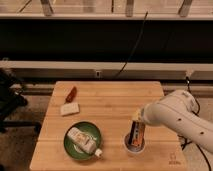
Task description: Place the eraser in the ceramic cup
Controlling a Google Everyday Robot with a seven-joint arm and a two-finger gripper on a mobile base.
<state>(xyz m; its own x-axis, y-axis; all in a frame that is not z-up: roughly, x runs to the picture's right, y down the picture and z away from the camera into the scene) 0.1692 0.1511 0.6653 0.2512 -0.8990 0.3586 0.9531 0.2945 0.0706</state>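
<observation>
The ceramic cup (135, 145) is small, round and white, and stands near the front right of the wooden table (107, 102). The eraser (137, 133) is a dark block with orange-red markings. It stands upright with its lower end inside the cup. My gripper (136, 120) is at the end of the white arm (175, 117), which comes in from the right. The gripper sits directly above the cup, at the top of the eraser.
A green plate (74, 147) holding a white bottle (83, 140) lies at the front left. A cream block (70, 109) and a small red-brown object (71, 93) lie further back left. A black chair (10, 100) stands left of the table.
</observation>
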